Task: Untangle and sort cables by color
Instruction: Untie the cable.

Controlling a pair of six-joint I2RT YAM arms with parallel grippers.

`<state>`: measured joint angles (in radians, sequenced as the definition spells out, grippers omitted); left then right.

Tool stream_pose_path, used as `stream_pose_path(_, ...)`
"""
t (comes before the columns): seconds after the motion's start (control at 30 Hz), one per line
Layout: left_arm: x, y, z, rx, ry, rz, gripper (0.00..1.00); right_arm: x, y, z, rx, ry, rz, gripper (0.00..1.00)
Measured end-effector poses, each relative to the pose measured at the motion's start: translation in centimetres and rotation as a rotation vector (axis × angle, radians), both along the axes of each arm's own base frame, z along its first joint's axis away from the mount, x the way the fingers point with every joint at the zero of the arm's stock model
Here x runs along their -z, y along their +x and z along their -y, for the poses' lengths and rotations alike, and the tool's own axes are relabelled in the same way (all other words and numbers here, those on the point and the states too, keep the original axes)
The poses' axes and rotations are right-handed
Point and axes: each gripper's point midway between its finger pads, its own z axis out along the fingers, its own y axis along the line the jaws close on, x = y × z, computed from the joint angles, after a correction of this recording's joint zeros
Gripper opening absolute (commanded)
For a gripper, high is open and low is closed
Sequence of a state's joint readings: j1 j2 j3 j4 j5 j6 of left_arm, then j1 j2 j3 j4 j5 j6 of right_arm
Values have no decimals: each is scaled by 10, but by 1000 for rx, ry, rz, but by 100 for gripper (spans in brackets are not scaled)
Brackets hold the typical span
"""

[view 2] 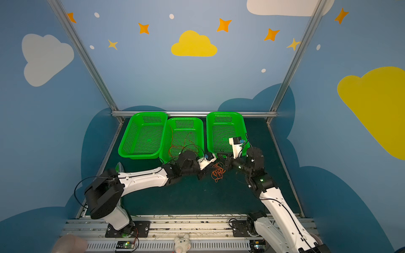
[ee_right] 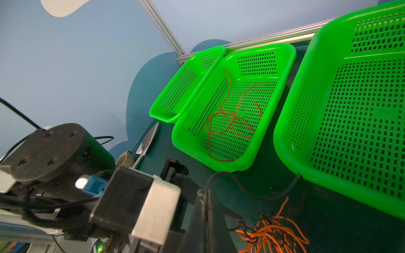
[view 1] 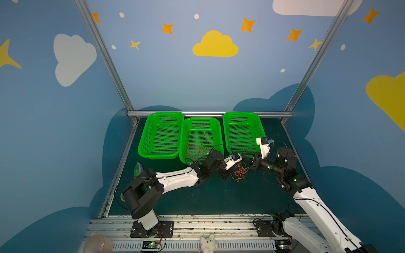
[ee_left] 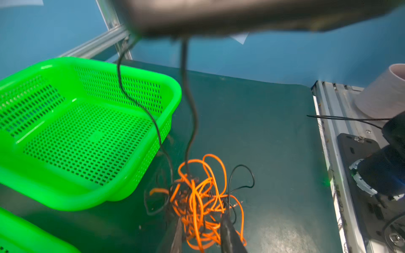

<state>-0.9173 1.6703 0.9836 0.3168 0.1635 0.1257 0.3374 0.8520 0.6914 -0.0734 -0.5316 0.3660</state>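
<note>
A tangle of orange cables mixed with thin black cables lies on the dark mat in front of the baskets. My left gripper stands over it, jaws apart, with orange strands between the fingers. Just above the pile, my right gripper is shut on a black cable that hangs from it down into the tangle. A red cable lies looped in the middle green basket.
Three green mesh baskets stand in a row at the back: left, middle, right. The right basket's wall is close beside the tangle. A tape roll sits at the mat's left edge, a metal rail behind.
</note>
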Motion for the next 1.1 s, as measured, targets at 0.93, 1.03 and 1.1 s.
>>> stream_pose_path(0.93,36,-5,-62,-186,118,-56,3,-84,-2,15,33,54,157,0)
stream_pose_path(1.03,48,-10,-74,-204,146,-78,3,-98,-3,17,36,68,180,0)
stream_pose_path(1.1,54,-13,-80,-215,160,-88,3,-104,-3,19,41,74,191,0)
